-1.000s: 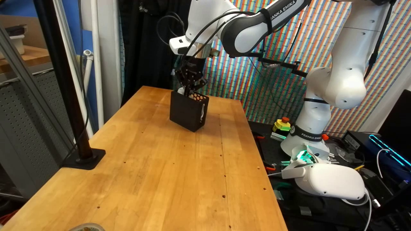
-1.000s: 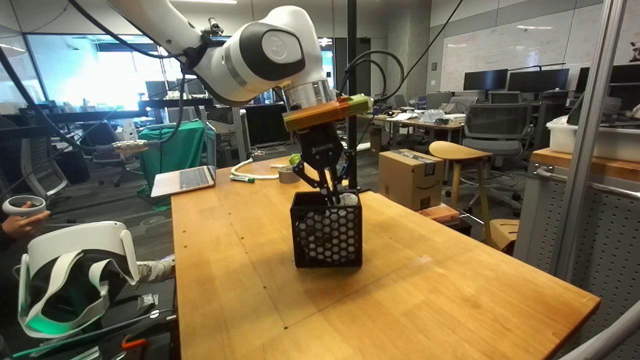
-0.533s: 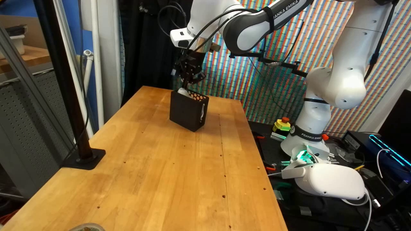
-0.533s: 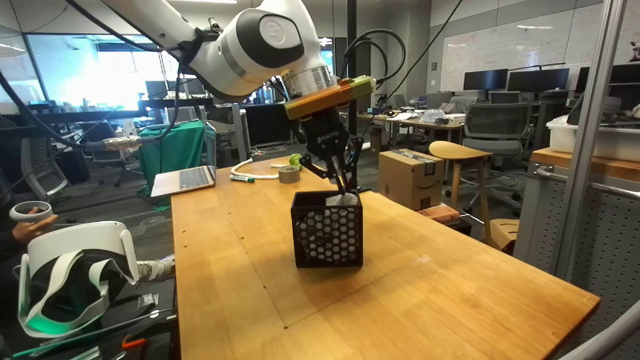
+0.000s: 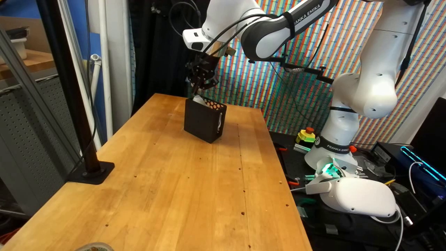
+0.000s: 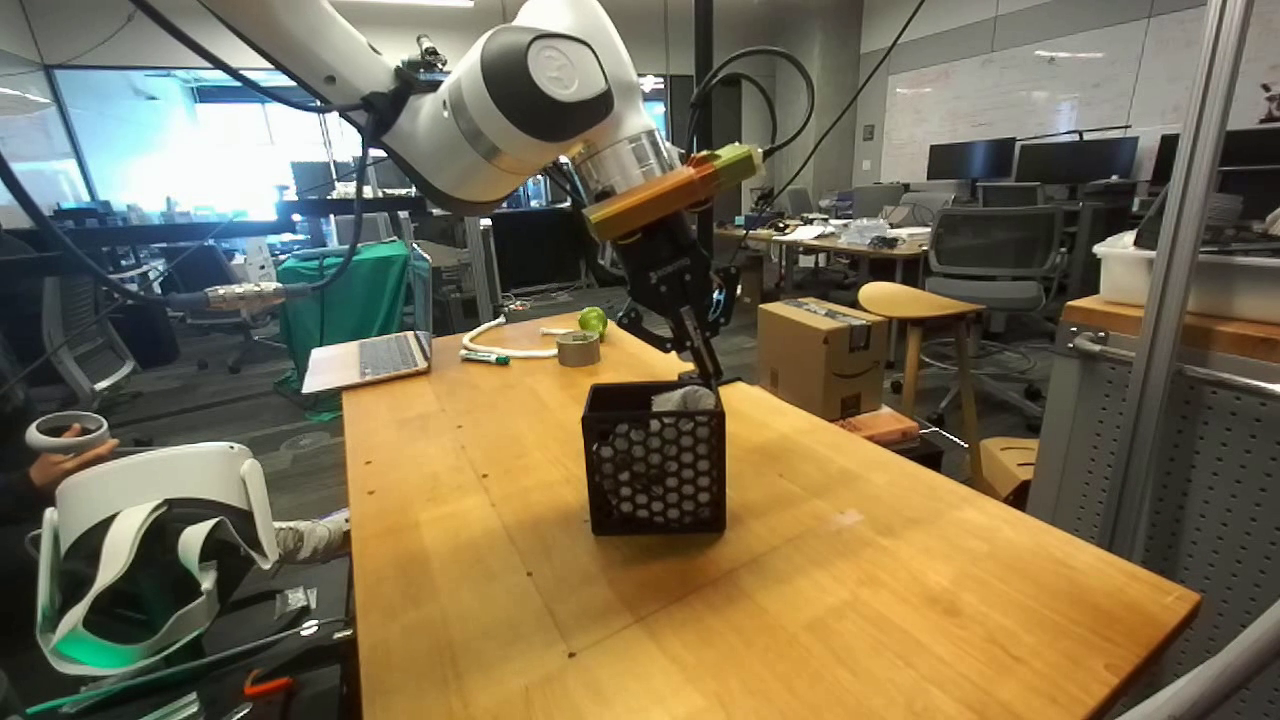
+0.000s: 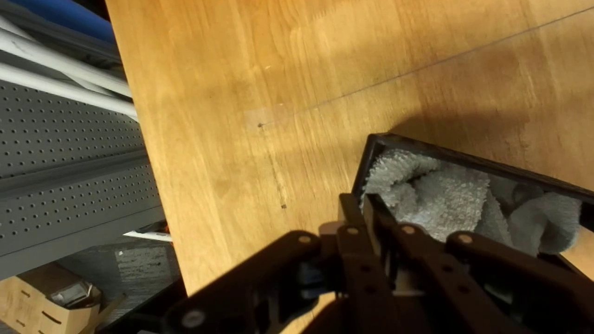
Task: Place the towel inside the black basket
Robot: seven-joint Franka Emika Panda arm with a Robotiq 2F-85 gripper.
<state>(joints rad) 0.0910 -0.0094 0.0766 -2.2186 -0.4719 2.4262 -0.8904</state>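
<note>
The black basket [image 5: 204, 122] stands upright on the wooden table, and its honeycomb side faces the camera in an exterior view [image 6: 655, 525]. The pale grey fluffy towel [image 7: 441, 199] lies bunched inside the basket. Its top shows at the basket's mouth in both exterior views [image 5: 199, 100] [image 6: 683, 400]. My gripper [image 6: 705, 380] is tilted, with its fingertips at the basket's end rim. In the wrist view the fingertips [image 7: 359, 202] are a narrow gap apart, over the short wall. I see nothing held between them. I cannot tell whether they touch the rim.
A laptop [image 6: 370, 362], a tape roll [image 6: 578, 349], a green marker [image 6: 485, 357] and a green round object [image 6: 593, 320] lie at the table's far end. A black post base [image 5: 91, 172] stands at the table edge. A bowl rim [image 5: 94, 247] shows at the frame's bottom.
The gripper has come up out of the basket, tilted, and shifted sideways to the end rim. The towel stays in the basket. The basket has not moved.
</note>
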